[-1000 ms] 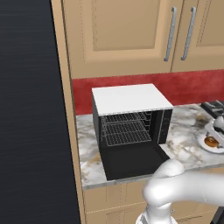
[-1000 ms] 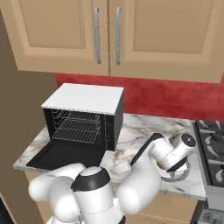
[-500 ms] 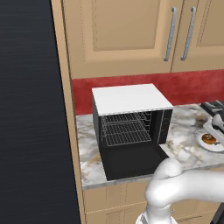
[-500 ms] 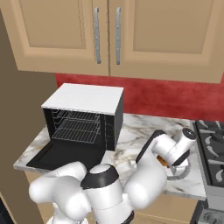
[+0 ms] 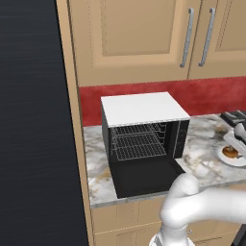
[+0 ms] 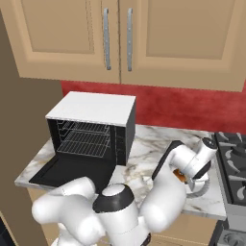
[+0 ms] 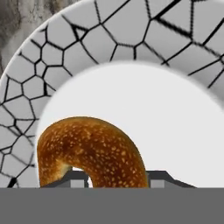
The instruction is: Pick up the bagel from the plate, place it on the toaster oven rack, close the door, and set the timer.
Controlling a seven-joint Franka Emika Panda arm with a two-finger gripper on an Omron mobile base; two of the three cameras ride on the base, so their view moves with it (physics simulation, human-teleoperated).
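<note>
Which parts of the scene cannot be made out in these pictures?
- Bagel: in the hand view its lower part is cut off at the bottom; the finger tips sit by it, but contact is not clear.
- Plate: in the right base view the arm covers most of it.
- Gripper: in the left base view the right edge cuts it off.
- Oven timer: its controls are too small to read.

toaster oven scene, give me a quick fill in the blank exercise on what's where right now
1. The door of the toaster oven hangs ____.
2. In the hand view, the tool is closed on the ____.
3. The plate stands on the counter to the ____ of the toaster oven.
4. The toaster oven rack holds ____.

Missing words: open; bagel; right; nothing
</note>
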